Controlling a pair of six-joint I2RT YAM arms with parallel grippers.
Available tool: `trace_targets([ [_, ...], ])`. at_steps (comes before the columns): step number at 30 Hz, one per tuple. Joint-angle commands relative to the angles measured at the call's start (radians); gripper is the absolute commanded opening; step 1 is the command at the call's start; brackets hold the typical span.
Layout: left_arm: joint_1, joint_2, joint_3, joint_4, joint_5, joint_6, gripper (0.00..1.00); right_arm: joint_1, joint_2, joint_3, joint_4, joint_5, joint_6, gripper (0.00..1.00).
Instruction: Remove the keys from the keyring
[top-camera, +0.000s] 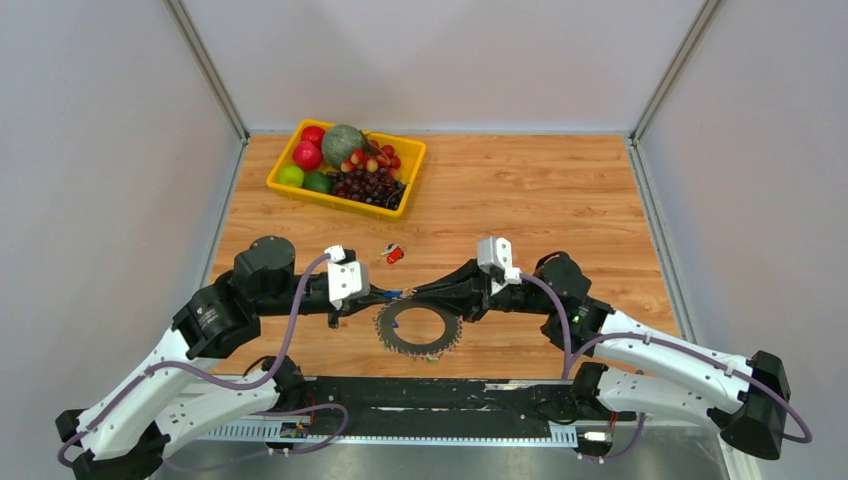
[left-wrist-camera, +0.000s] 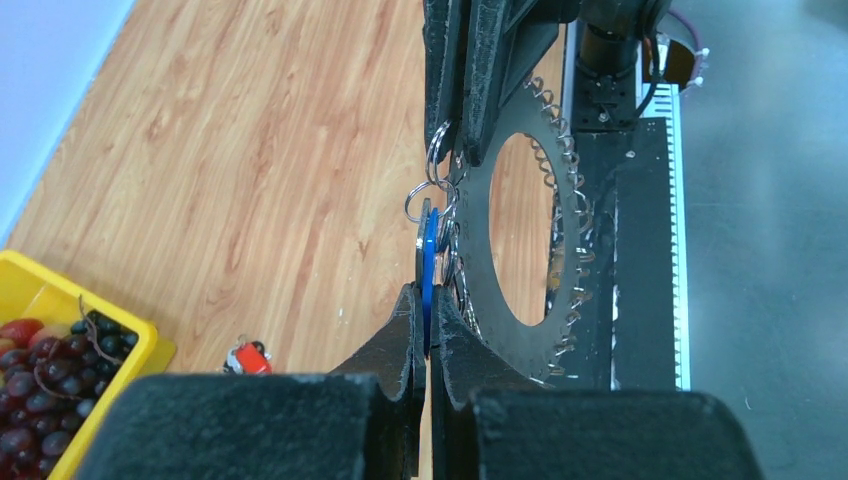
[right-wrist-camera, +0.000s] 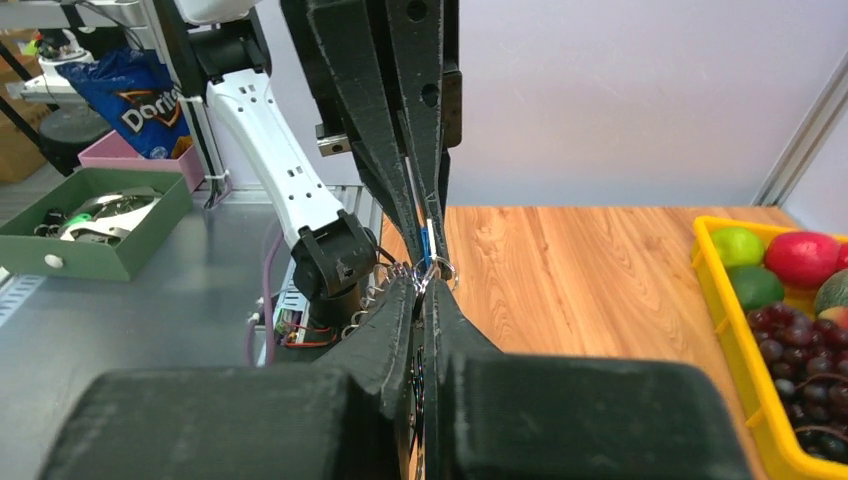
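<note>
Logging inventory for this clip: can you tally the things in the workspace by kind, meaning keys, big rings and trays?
Keys clearly visible: 2 (blue key held in the left jaws, red key loose on the table)
Big ring: 1
Fruit tray: 1
Total: 4; any other keys on the ring are too small to count.

keyring (top-camera: 449, 330) between left tool (top-camera: 386, 296) and right tool (top-camera: 414, 293), loose key (top-camera: 394, 254) behind, tray (top-camera: 330, 200) at back left
</note>
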Motion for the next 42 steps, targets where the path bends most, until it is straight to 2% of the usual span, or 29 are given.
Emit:
trace_targets([
  [1,-0.003,0.005,-0.016,0.042,0.041,-0.033,0.0,-0.003,0.032,0.064,0.119,0.106,0.105,0.0],
  [10,-0.004,0.048,-0.04,0.074,0.054,-0.033,0.0,0.003,0.062,0.065,0.137,0.224,0.194,0.0],
  [16,-0.012,0.058,-0.023,0.09,0.059,-0.033,0.0,0.012,0.094,0.104,0.063,0.331,0.188,0.0],
  [29,-0.012,0.037,0.029,-0.004,-0.208,0.0,0.0,0.013,0.119,0.147,-0.171,0.426,0.088,0.0],
  [34,-0.013,0.042,0.045,-0.017,-0.229,-0.002,0.0,0.013,0.164,0.156,-0.248,0.47,0.061,0.0],
  [39,-0.012,0.06,0.046,-0.018,-0.245,-0.008,0.0,0.013,0.209,0.172,-0.284,0.469,0.123,0.0],
  [42,-0.011,0.069,0.044,-0.013,-0.234,-0.021,0.0,0.012,0.21,0.168,-0.292,0.549,0.169,0.0],
])
